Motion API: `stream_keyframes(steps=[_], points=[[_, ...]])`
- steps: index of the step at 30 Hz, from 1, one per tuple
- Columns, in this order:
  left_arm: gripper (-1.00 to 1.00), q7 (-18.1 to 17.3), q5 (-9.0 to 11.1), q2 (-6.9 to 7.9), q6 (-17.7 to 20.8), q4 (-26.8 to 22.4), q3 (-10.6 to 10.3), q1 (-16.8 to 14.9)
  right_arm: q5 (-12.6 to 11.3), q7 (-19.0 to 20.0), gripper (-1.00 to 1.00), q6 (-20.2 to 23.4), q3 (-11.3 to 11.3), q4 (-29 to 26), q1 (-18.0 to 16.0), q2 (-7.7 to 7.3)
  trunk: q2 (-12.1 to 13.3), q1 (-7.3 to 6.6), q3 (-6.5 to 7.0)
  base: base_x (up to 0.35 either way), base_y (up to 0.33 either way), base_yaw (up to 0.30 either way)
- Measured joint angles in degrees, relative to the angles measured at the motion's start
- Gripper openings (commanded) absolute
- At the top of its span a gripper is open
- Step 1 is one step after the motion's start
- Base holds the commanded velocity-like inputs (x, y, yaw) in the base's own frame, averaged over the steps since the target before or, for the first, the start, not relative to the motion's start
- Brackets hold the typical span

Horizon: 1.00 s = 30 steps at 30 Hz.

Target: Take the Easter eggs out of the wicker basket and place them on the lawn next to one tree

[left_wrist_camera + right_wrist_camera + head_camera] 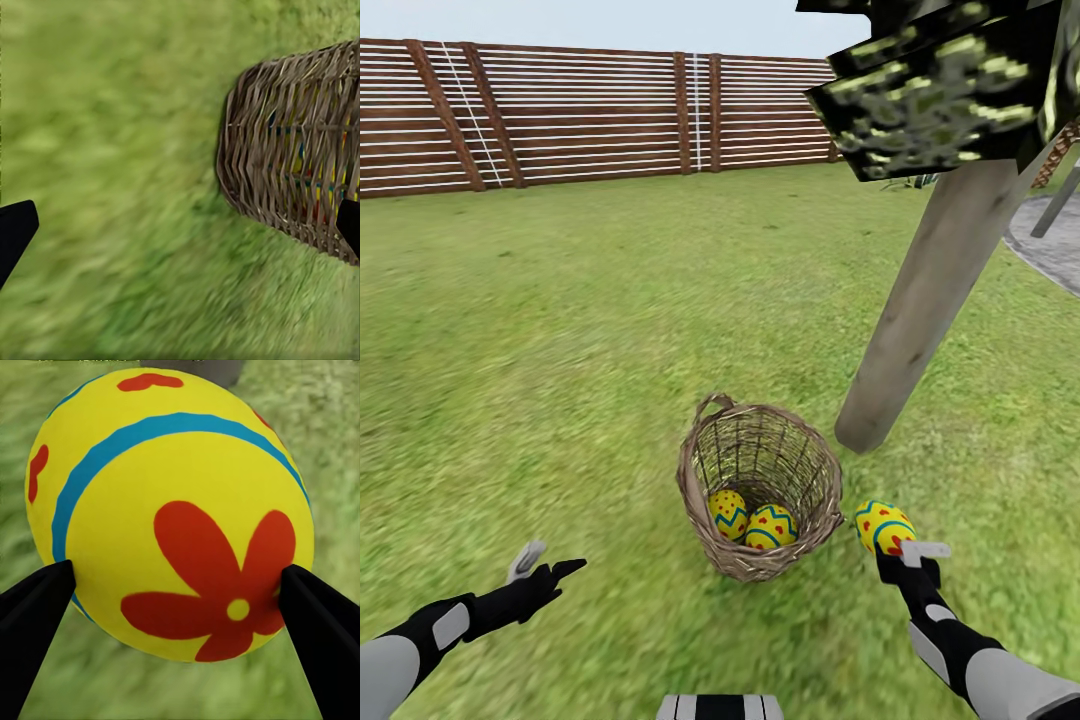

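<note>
The first egg point(883, 526) is out and in the right gripper point(900, 545), whose two black fingers point(34, 607) press against its sides, as the right wrist view shows plainly. It is held just to the right of the basket point(760, 490), above the lawn point(560, 350), and the foot of the leaning tree point(920, 310) is near, a little beyond it. So the step in hand looks like carrying this egg across to the trunk.

What the next move seems to call for is a short reach forward and down, setting the egg on the grass close to the base of the trunk before the fingers let go. An egg is round and the grass gives no lip, so I would expect it to roll if released from any height.

Two more eggs point(728, 514) lie side by side at the bottom of the basket, which stands on the grass tipped slightly toward the robot, its loop handle on the far rim. They have yet to be lifted out.

The left gripper point(545, 570) hangs over bare grass left of the basket, well apart from it, fingers spread wide and empty.

From the left wrist, the eggs are just streaks of colour through the weave. Whether the held egg touches the grass, I cannot tell. The treetop is cut off at the upper edge.
</note>
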Motion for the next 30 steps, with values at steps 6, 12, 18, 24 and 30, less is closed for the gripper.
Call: stream_keyframes(steps=[6,12,18,24,30], points=[[1.0,0.06,0.0,-0.06,0.01,0.0,0.0,0.0,0.01,0.01,-1.0,-0.01,-0.16,-1.59,0.0,0.08,0.0,0.0,0.0,0.0,0.0,0.0],[1.0,0.07,0.0,-0.06,0.01,0.0,-0.02,0.0,0.01,0.01,-1.0,1.23,-0.26,-1.86,-0.13,0.28,0.0,0.0,0.0,0.0,0.0,0.0],[1.0,0.0,0.0,-0.06,0.01,0.0,-0.01,0.0,0.05,-0.01,-1.0,3.53,-0.28,-1.88,-0.24,0.26,0.0,0.0,0.0,0.0,0.0,0.0],[1.0,-0.02,-0.01,-0.12,0.01,0.0,-0.04,0.0,0.05,-0.01,-1.0,3.62,-0.27,-1.88,-1.65,0.1,-0.06,0.13,-1.1,0.0,0.0,0.0],[1.0,-0.01,-0.01,-0.15,0.01,0.0,-0.04,0.0,0.04,-0.01,-1.0,3.62,-0.27,-1.88,-2.09,0.09,-0.14,0.29,-2.43,0.0,0.0,0.0]])
